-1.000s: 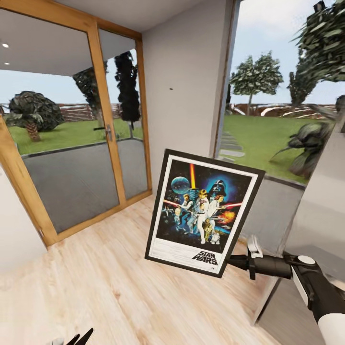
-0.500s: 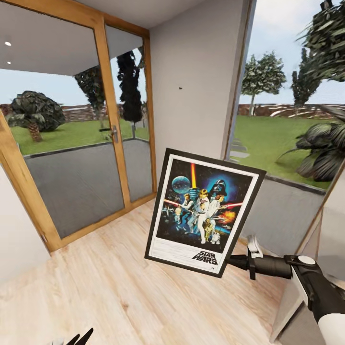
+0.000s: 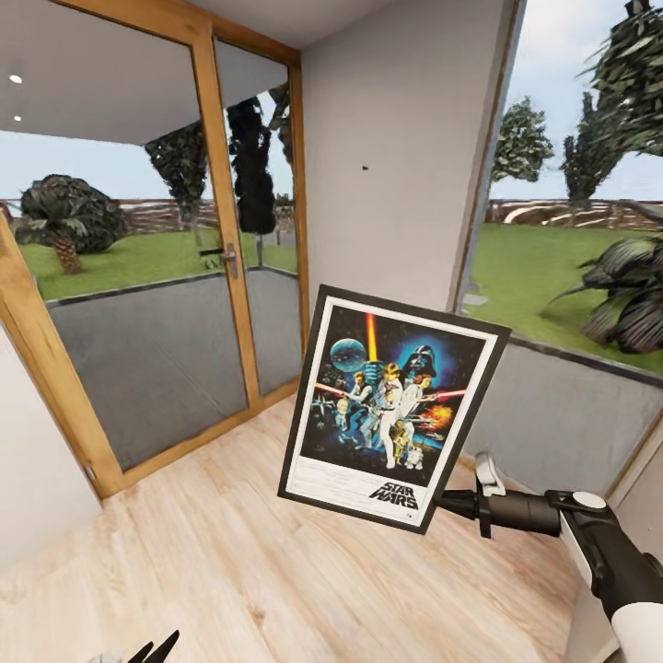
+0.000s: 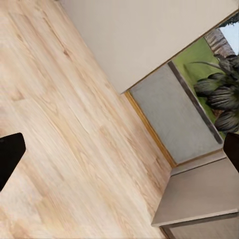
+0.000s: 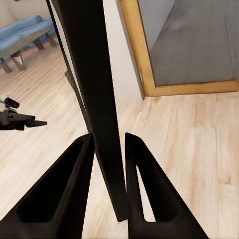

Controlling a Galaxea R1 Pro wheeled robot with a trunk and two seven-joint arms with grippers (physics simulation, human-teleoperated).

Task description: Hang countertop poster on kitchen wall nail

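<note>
The poster (image 3: 391,405), a framed Star Wars print with a white border, hangs tilted in mid-air in front of me, facing the head camera. My right gripper (image 3: 446,502) is shut on its lower right edge. In the right wrist view the two fingers (image 5: 74,169) press on either side of the poster's thin black edge (image 5: 97,74). A small dark wall nail (image 3: 365,168) sticks out of the pale wall strip beyond the poster. My left gripper (image 3: 152,649) hangs low at the picture's bottom, open and holding nothing. The kitchen countertop is out of view.
A wood-framed glass door (image 3: 230,262) stands left of the wall strip and a large window (image 3: 571,276) to its right. Light wooden floor (image 3: 203,552) lies below. A grey block (image 4: 199,194) appears in the left wrist view. A blue sofa (image 5: 25,27) sits far behind.
The whole head view has swung left, so door, wall and nail sit further right in the picture. The poster and right arm keep their place relative to me.
</note>
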